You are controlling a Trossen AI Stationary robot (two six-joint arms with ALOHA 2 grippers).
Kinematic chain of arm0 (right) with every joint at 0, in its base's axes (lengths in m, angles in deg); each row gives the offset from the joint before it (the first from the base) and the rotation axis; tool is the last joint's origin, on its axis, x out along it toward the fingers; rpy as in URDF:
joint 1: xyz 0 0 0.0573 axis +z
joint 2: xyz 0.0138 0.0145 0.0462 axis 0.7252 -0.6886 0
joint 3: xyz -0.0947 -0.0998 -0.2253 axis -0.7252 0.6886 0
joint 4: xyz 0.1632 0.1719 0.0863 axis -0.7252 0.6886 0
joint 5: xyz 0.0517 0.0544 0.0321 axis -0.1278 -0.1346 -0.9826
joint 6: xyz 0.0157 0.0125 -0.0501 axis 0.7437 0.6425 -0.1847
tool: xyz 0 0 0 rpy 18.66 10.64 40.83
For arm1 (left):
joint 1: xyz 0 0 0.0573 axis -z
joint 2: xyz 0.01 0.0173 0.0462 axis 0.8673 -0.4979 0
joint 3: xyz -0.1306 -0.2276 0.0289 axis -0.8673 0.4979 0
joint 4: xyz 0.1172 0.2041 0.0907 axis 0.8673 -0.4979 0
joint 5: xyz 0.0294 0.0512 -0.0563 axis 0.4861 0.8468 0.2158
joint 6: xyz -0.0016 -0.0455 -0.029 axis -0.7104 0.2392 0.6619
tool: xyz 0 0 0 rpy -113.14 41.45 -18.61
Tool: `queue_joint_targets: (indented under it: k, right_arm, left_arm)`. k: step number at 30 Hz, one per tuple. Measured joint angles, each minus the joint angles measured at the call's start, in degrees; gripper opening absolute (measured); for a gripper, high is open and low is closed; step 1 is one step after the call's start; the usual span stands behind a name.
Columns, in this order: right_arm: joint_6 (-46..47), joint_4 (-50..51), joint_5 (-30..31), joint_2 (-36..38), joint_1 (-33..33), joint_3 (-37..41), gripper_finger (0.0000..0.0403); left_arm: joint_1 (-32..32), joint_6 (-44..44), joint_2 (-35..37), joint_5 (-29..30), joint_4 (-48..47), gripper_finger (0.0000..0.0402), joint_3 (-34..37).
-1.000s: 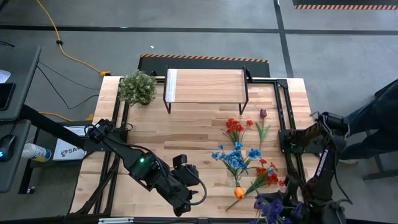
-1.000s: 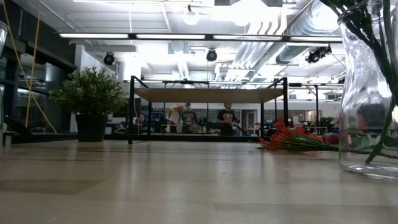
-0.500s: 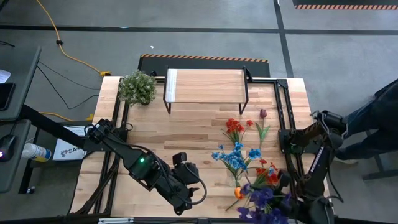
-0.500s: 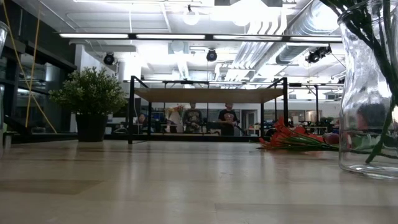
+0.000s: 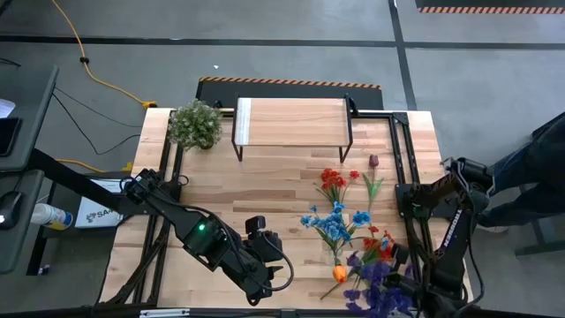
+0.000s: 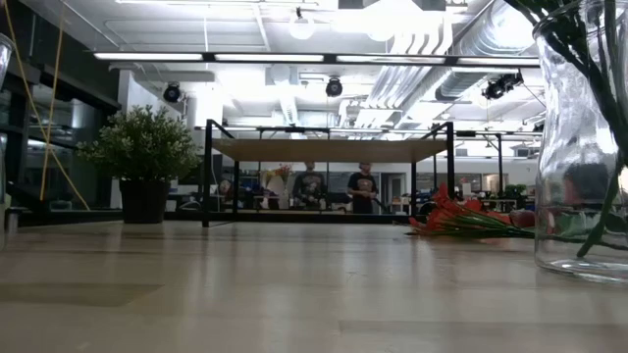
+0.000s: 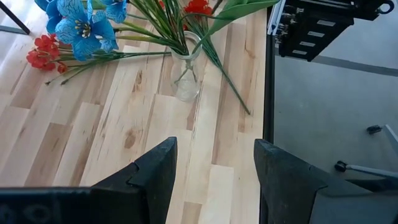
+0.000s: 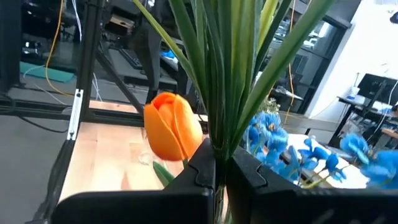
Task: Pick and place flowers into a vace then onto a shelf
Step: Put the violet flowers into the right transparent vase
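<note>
The right hand (image 8: 219, 163) is at the bench's (image 5: 265, 190) 5 o'clock corner, its two dark fingers (image 8: 200, 168) pressed together on a bundle of green stems (image 8: 230, 81). In the high view the purple flowers (image 5: 375, 281) of that bundle spread over the arm's end, so the hand itself is covered there. An orange tulip (image 8: 172, 133) stands just beside the fingers in the right wrist view, and it lies at about 5 o'clock on the bench (image 5: 340, 274) in the high view.

The left hand (image 5: 272, 272) hovers near the front edge at about 6 o'clock, its fingers (image 7: 155, 168) spread apart with nothing between them, pointed toward a clear glass vase (image 7: 186, 78). Stems stand in the vase, which shows large and close at the right edge of the low view (image 6: 581, 147).

More flowers lie flat on the wood from 3 to 4 o'clock: red flowers (image 5: 334, 181), a dark red tulip (image 5: 373, 162) beside them, blue flowers (image 5: 335, 221) nearer the middle, and a second red cluster (image 5: 381, 247) next to the purple ones.

The shelf (image 5: 291, 122) stands at 12 o'clock along the far edge, its plank top bare. A bushy potted plant (image 5: 194, 124) sits at 11 o'clock, just left of the shelf and apart from it. In the low view, people stand far off in the room behind the shelf's legs.
</note>
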Motion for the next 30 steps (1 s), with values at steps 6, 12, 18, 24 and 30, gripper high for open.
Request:
queue_joint_targets:
  k: [6, 12, 18, 24, 30]
  right_arm:
    - [7.33, 6.12, 0.00, -0.02, -0.09, 0.00, 0.0006]
    - [12.67, 9.87, -0.01, -0.15, -1.40, 0.00, 0.0006]
    - [13.51, 11.53, 0.04, -0.15, -3.21, 0.00, 0.0006]
    - [18.32, 14.76, 0.08, -0.38, -3.56, 0.00, 0.0006]
    - [19.28, 15.01, 0.15, -1.06, -3.83, 0.00, 0.0006]
  left_arm:
    - [0.00, 0.75, 0.00, 0.00, 0.14, 0.0246, 0.00]
    - [0.00, 1.01, 0.00, 0.00, 0.14, 0.0246, 0.00]
    - [0.00, 1.43, 0.00, -0.02, 0.18, 0.0246, 0.00]
    - [0.00, 1.45, 0.00, -0.04, 0.20, 0.0246, 0.00]
    - [0.00, 1.45, 0.00, -0.10, 0.21, 0.0246, 0.00]
